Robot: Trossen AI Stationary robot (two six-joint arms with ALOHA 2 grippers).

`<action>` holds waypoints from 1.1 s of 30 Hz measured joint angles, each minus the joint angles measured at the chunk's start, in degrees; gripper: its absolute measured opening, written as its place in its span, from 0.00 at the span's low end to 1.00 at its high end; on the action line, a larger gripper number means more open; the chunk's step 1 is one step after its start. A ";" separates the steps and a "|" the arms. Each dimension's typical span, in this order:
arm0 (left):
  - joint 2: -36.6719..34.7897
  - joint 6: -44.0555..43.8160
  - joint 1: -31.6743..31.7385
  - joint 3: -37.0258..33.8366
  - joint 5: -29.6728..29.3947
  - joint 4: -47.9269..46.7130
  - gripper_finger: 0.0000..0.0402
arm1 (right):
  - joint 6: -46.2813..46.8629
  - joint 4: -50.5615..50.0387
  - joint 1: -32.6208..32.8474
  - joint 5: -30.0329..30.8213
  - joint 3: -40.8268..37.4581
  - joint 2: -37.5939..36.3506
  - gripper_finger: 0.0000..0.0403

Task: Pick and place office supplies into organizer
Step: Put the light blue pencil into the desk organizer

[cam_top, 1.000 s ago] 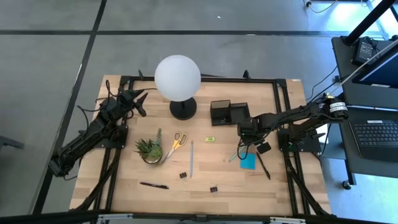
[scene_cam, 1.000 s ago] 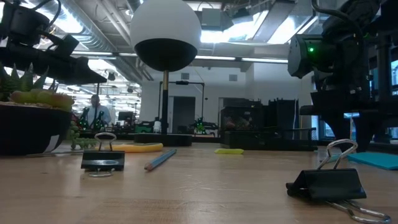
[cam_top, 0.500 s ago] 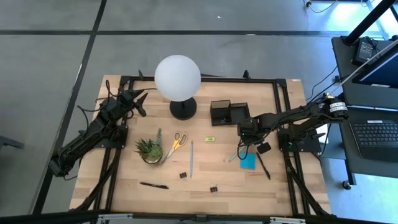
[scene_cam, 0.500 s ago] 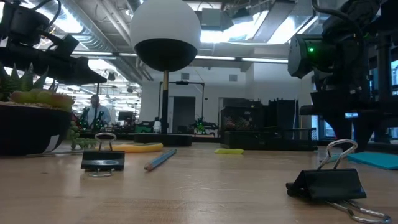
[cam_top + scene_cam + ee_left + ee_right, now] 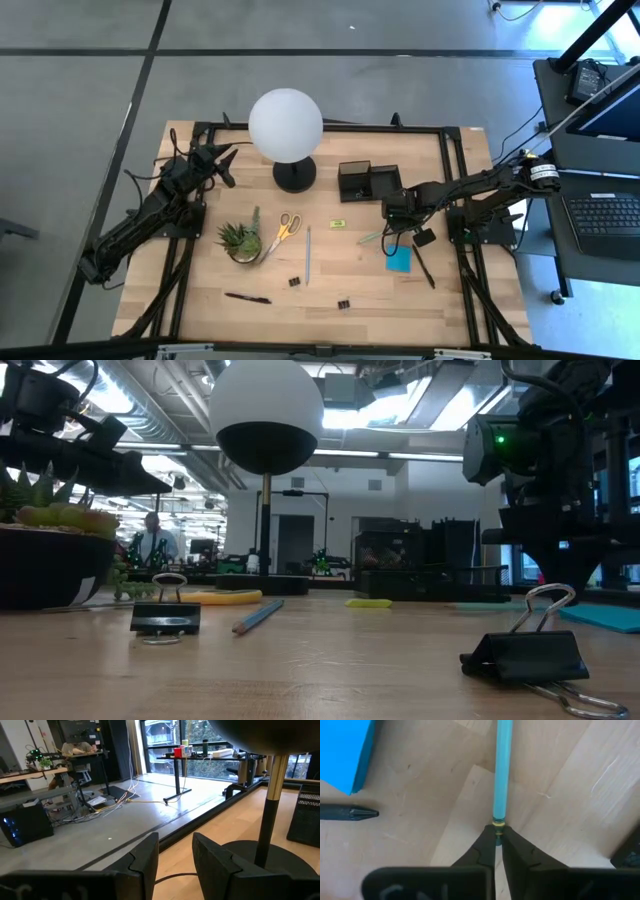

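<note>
Early in the job, judging by the layout: organizer [image 5: 368, 182] at the far middle of the table [image 5: 330, 300], just right of the lamp base [image 5: 294, 176], with nothing visibly loaded in its compartments, though the interior is dark and hard to read. Right gripper [image 5: 497, 836] low over the wood just near of the organizer, fingers pinched shut on the end of a teal pencil [image 5: 501, 767]; pencil's far length lying out ahead of the jaws, seemingly still close to the table. Blue sticky-note pad [image 5: 399, 259] and a black pen [image 5: 424, 268] right beside that grip.

Left to move, by the look of it: yellow-handled scissors [image 5: 281, 232] beside the potted plant [image 5: 240, 240], a second pencil [image 5: 308, 256] at centre, small yellow piece [image 5: 338, 223], two binder clips [image 5: 294, 282] [image 5: 343, 303] and another pen [image 5: 247, 298] toward the near edge.

Left gripper [image 5: 175, 865] parked at the far left, beside the lamp base, fingers standing apart and empty.

Short, open path from pencil to organizer; lamp and organizer walls the nearest things to clip. Plenty of bare wood at centre; clips close to the near edge.
</note>
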 joint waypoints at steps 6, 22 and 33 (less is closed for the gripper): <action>0.00 0.00 0.00 0.00 -0.01 0.00 0.28 | 0.02 0.20 0.00 -0.09 0.00 0.00 0.06; -0.02 0.00 0.00 0.00 0.00 0.00 0.28 | 0.07 -2.34 -0.05 0.47 5.73 0.33 0.06; -0.02 0.00 0.00 -0.01 0.02 0.00 0.28 | 0.31 -9.25 -0.02 8.38 10.65 0.22 0.06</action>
